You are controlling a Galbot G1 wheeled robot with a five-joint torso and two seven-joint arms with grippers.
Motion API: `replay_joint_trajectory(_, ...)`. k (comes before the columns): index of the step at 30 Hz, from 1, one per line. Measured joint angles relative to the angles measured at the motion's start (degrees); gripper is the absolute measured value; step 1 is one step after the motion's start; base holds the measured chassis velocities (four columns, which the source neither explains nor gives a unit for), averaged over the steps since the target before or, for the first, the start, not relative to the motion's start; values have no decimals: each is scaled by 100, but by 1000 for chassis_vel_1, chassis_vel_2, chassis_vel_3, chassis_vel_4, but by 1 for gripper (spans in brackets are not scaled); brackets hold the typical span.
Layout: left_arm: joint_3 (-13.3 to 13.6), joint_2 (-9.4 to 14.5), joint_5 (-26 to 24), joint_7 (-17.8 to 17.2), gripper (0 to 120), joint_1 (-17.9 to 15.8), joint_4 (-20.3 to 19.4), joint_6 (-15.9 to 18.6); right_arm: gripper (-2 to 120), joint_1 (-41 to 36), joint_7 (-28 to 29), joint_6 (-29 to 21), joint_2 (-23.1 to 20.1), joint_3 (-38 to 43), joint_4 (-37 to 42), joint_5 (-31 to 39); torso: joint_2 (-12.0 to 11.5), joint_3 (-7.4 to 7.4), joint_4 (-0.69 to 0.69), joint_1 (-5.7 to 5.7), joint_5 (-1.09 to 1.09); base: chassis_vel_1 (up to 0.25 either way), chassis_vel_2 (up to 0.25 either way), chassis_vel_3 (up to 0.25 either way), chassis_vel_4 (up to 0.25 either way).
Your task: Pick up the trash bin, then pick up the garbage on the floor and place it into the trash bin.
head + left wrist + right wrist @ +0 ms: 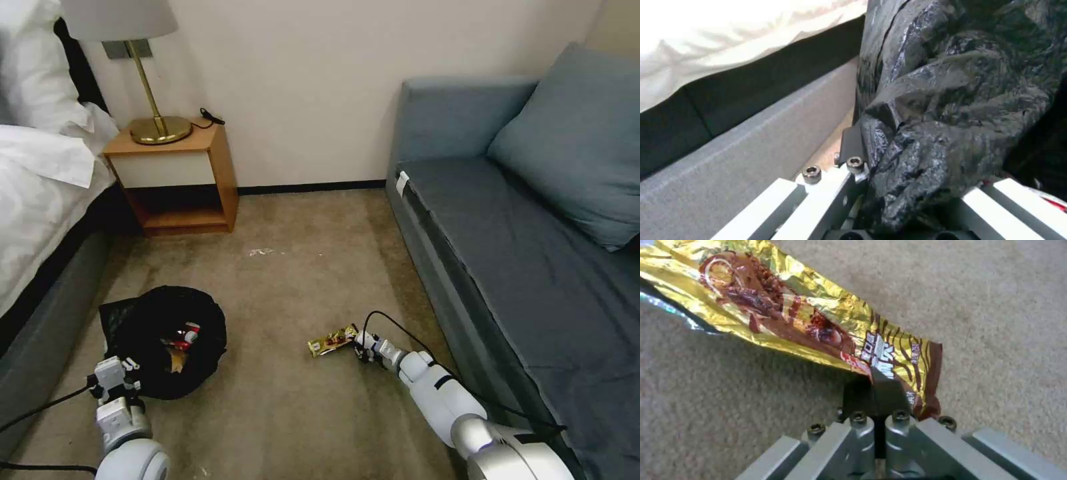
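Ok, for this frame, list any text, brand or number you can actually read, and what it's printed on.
Gold snack wrapper, pinched by the right gripper: white block lettering near the pinched end, too blurred and tilted to read.
Items inside the trash bin, held at its rim by the left gripper: too small to read any print.
Nothing else legible.

You get soft, even room light in the head view, no hard shadows; the beige short-pile carpet looks dim w/ a warm cast. Edges bow slightly, wide-angle style. Left wrist view: white bed linen blows out, the crinkly black plastic bag shows grey sheen, all a bit soft. Right wrist view: glare streaks on the shiny gold snack wrapper, carpet blurry.
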Motion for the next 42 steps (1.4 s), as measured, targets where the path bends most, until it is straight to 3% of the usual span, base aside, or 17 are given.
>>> replay_joint_trajectory(5, 19, 19, 8, 5, 3, -4, -46, 16, 0, -71, -94, -3, -41, -180, 364, 428, 0, -1, -1, 0, -2, 0, 0, 0, 0)
replay_joint_trajectory(12, 56, 37, 28, 20, 3, -14, -83, 48, 0, -217, -375, -105, -58, -932, 1378, 2083, 0, 0, 2, 0, 0, 0, 0, 0, 0)
replay_joint_trajectory(14, 58, 38, 29, 20, 3, -17, -83, 50, 0, -222, -399, -112, -53, -995, 1459, 2209, 0, 0, 2, 0, 0, 0, 0, 0, 0)
replay_joint_trajectory(16, 71, 41, 34, 38, 3, -48, -83, 71, 0, -236, -581, -97, -9, -1372, 1920, 3026, 0, -1, 2, 0, -1, 0, 0, 0, 0)
replay_joint_trajectory(18, 72, 42, 36, 50, 3, -56, -83, 76, 0, -236, -603, -69, 0, -1429, 1980, 3157, 0, -1, 2, 0, -1, 0, 0, 0, 0)
replay_joint_trajectory(21, 90, 45, 41, 105, 3, -110, -82, 111, 0, -255, -689, 58, 19, -1968, 2408, 4203, 0, -1, 2, 0, -1, 0, 0, 0, 0)
replay_joint_trajectory(28, 147, 11, 40, 144, 3, -233, -90, 165, 0, -408, -758, -238, 90, -3166, 3530, 5903, 0, -1, 2, 0, 0, 0, 0, 0, 0)
replay_joint_trajectory(35, 155, 7, -6, 189, 3, -175, -275, 218, 0, -459, -896, -284, 310, -3499, 3700, 6079, 0, -1, 3, 0, -1, 0, 0, 0, 0)
replay_joint_trajectory(42, 117, 46, -83, 243, 3, 14, -603, 245, 0, -599, -727, -235, 391, -3521, 3529, 5306, 0, -1, 2, 0, 0, 0, 0, 0, 0)
